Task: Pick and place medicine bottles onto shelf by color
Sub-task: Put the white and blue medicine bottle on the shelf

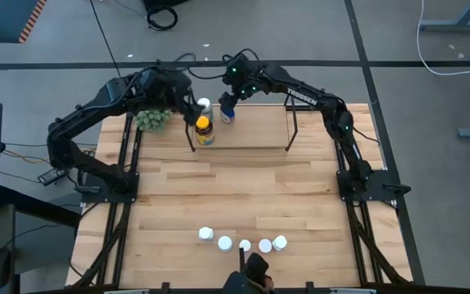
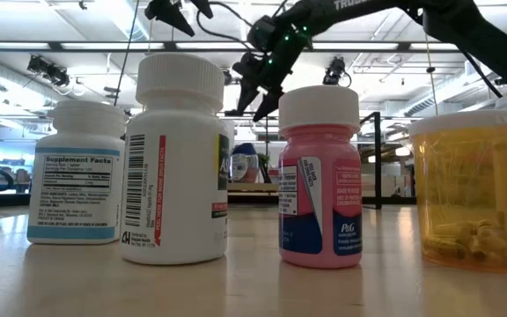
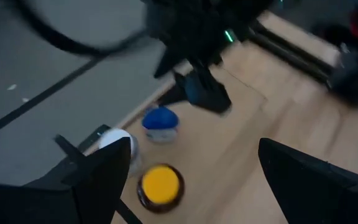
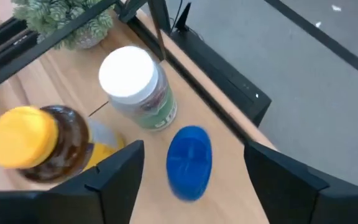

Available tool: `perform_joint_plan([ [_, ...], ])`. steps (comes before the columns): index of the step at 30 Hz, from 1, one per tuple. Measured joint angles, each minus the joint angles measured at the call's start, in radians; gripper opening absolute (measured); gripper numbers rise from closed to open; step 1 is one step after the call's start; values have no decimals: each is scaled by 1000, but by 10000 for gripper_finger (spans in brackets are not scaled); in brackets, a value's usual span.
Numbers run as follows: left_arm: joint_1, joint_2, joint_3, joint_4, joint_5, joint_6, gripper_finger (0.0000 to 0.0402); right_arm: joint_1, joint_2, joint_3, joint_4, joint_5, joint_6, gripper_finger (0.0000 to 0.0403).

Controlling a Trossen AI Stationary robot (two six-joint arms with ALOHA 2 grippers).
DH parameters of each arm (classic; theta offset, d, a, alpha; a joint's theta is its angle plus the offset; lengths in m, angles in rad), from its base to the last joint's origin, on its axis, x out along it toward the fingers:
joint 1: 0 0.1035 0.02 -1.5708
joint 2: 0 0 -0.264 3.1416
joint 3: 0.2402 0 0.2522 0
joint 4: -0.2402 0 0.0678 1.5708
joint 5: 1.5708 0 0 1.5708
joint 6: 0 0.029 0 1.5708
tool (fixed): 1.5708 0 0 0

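In the low view, the small white bottle at the bench's near edge carries a panel headed "Supplement Facts", its finer print too small to read; the taller white bottle beside it shows a barcode and a red strip of unreadable print; the pink bottle bears the "P&G" mark low on its blue label; white lettering on the right arm reads "TROSSEN" in the high view.
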Motion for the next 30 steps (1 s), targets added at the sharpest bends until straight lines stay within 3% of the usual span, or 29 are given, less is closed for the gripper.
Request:
perform_joint_plan([
  [8,-133,6,-2,-144,13,22,357,84,0,29,-281,0,-46,293],
  [12,-214,-15,-67,-158,35,-19,357,145,-7,30,-356,0,-68,293],
  [18,-359,-68,-238,-26,165,-145,357,230,-75,30,-482,0,-56,293],
  [26,-604,-64,-405,109,172,-223,357,361,-199,30,-540,-6,0,293],
  [30,-699,-49,-506,244,171,-282,357,426,-254,30,-542,52,22,293],
])
